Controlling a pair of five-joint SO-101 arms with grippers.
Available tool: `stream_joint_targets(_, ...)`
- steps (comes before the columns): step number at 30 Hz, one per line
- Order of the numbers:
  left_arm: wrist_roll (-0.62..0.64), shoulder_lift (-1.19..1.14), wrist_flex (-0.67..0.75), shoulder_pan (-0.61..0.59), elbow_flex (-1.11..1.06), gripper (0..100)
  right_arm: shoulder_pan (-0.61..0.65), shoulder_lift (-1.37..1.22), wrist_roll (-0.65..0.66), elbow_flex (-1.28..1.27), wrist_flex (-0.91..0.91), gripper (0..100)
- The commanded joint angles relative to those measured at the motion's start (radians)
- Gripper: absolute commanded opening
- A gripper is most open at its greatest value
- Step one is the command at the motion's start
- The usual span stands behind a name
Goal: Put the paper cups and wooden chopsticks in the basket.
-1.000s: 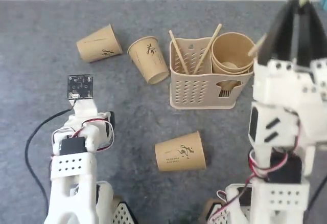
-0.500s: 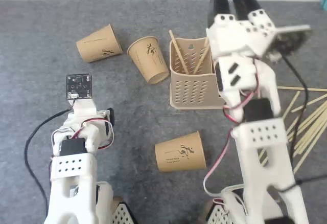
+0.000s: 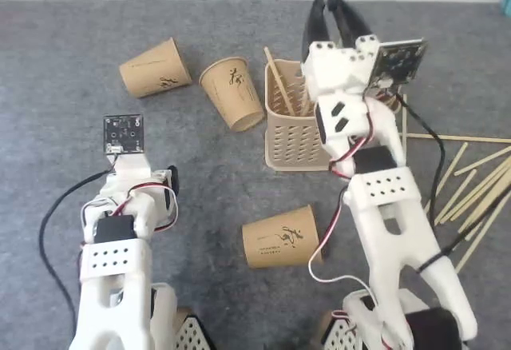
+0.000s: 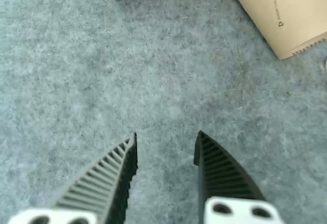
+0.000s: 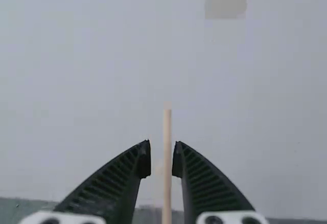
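High view has the basket [image 3: 291,138] standing near the middle of the grey surface [image 3: 64,46]. The right arm stretches across it, and the right end effector [image 3: 331,16] is raised beyond the basket's far rim. Right wrist view shows that end effector [image 5: 161,157] opening around one chopstick [image 5: 167,132], which stands upright between the two jaws and pokes out past their tips. At least one leaning stick [image 3: 278,78] is already inside the basket, in the compartment on the robot's left. The arm hides the other compartment, so what sits there cannot be told. Three cups lie on their sides outside the basket: the far cup [image 3: 156,68] well off to the left, the middle cup [image 3: 233,93] just beside the basket's left wall, and the near cup [image 3: 282,236] in front of the basket. A scatter of loose chopsticks [image 3: 467,182] lies on the surface to the right of the arm. The left end effector [image 4: 166,150] hangs over bare surface with its jaws spread and nothing between them, two cups lying ahead of it. By my judgement the job is well short of done. The chopstick between the right jaws has yet to go in, the scatter must follow, and all three visible cups need lifting into the basket, which looks like work for the left arm.
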State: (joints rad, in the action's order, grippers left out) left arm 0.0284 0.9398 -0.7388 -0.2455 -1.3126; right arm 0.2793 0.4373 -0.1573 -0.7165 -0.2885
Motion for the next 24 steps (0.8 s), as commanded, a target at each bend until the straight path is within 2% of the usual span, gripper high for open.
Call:
stream_joint_targets(1, -0.003, 0.029, 0.026, 0.008, 0.007, 18, 0.012, 0.111, 0.009, -0.031, -0.021, 9.8)
stream_joint_targets(4, -0.003, 0.029, 0.026, 0.006, 0.007, 18, 0.010, 0.213, 0.009, -0.066, 0.070, 9.9)
stream_joint_targets(8, -0.006, 0.028, 0.025, 0.006, 0.007, 18, -0.024, 0.440, -0.005, -0.064, 0.360, 9.5)
stream_joint_targets(12, -0.006, 0.029, 0.023, 0.005, 0.007, 18, -0.173, 0.707, -0.157, -0.031, 0.725, 9.5)
stream_joint_targets(14, -0.006, 0.028, 0.023, 0.005, 0.007, 18, -0.272, 0.794, -0.183, -0.005, 0.892, 9.4)
stream_joint_targets(18, -0.006, 0.026, 0.023, 0.008, 0.007, 18, -0.450, 0.808, -0.190, 0.018, 1.098, 9.4)
stream_joint_targets(21, -0.006, 0.025, 0.023, 0.006, 0.007, 18, -0.553, 0.740, -0.190, 0.018, 1.159, 9.3)
stream_joint_targets(24, -0.006, 0.023, 0.020, 0.006, 0.005, 18, -0.596, 0.633, -0.187, 0.018, 1.191, 9.3)
